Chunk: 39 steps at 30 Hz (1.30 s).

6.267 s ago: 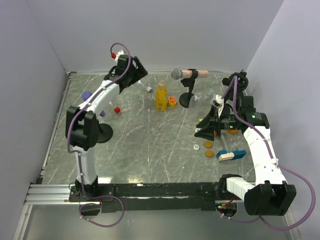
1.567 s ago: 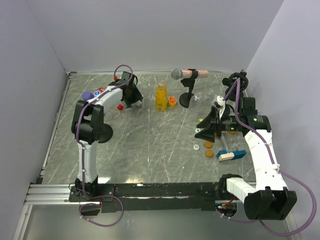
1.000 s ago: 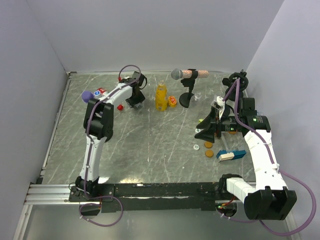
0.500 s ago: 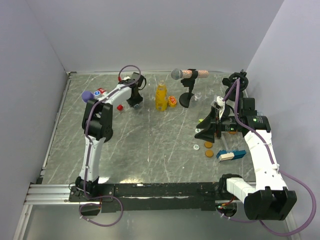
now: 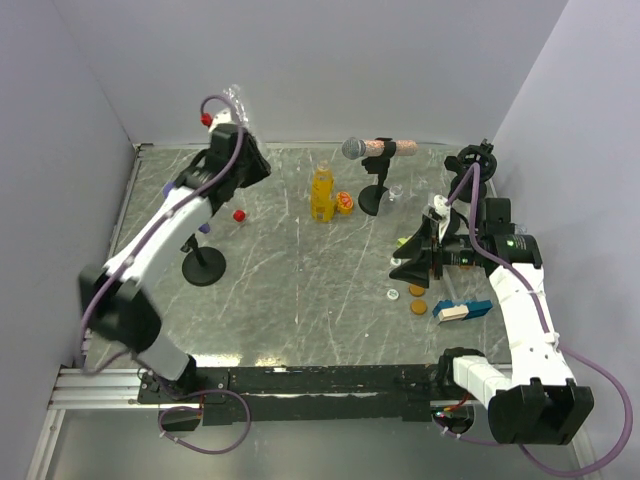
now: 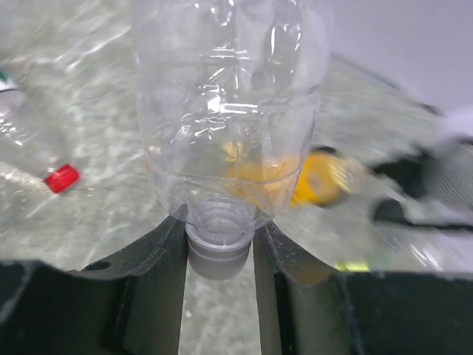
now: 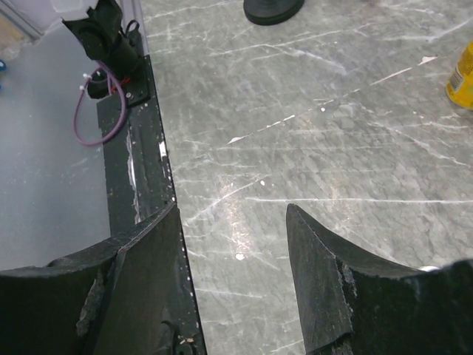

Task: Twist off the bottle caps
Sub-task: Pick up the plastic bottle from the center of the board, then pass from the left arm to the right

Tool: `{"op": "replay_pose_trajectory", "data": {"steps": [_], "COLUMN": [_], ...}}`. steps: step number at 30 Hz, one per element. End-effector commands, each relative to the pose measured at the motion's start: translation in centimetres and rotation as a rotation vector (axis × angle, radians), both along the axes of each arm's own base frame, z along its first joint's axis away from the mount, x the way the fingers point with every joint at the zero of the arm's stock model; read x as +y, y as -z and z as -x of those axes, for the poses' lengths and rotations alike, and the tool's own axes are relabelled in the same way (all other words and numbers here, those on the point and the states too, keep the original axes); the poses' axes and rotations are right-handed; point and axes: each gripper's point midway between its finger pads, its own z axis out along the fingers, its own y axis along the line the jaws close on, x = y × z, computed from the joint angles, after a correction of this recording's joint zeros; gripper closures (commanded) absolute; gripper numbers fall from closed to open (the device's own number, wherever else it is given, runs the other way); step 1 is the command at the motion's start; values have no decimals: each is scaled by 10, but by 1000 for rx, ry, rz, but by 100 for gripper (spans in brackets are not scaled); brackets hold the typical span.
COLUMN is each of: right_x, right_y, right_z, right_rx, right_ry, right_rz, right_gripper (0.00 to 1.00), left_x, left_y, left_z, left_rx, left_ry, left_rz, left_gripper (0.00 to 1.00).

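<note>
My left gripper (image 5: 236, 128) is lifted high at the back left, shut on the neck end of a clear bottle (image 5: 236, 100) that points up in front of the wall. In the left wrist view its pale cap (image 6: 218, 248) sits between my fingers (image 6: 159, 281), with the clear bottle's body (image 6: 229, 111) filling the frame. A clear bottle with a red cap (image 5: 239, 214) lies on the table below. The yellow-orange juice bottle (image 5: 321, 193) stands upright at the back centre. My right gripper (image 5: 405, 262) hovers on the right, open, with only bare table between its fingers (image 7: 318, 274).
A microphone (image 5: 368, 148) on a black stand rises at the back. Two brown discs (image 5: 417, 297), a white ring (image 5: 392, 295) and a blue-and-white block (image 5: 460, 310) lie near the right arm. A black round base (image 5: 203, 268) stands on the left.
My left gripper has shut on the clear bottle at the table's back and swung up and left with it. The right arm has not moved.
</note>
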Motion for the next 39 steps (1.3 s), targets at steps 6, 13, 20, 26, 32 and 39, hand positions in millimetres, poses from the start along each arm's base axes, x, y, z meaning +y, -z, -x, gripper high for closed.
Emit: {"op": "replay_pose_trajectory", "data": {"steps": [6,13,20,26,32,39], "right_x": [0,3,14,19,18,15], "right_y": [-31,-96,-127,-136,-137,-137], "right_z": [23,58,92,98,99,105], "right_rx": [-244,-497,-775,-792,-802,-876], "right_ry": [-90,-179,-280,-320,-339,-382], "right_rz": [38,63,84,101,111,168], "right_gripper": [21,1,1,1,1,1], "left_x": [-20,-19,-28,-51,-79,-115], "left_y": [-99,-110,-113,-105,-100,-79], "left_z": [138,232,285,307,330,357], "left_rx": [-325,-412,-402,-334,-264,-104], "left_ry": [473,731,956,1117,1240,1398], "left_rz": [57,90,124,173,205,211], "left_gripper": [95,95,95,95,95,95]}}
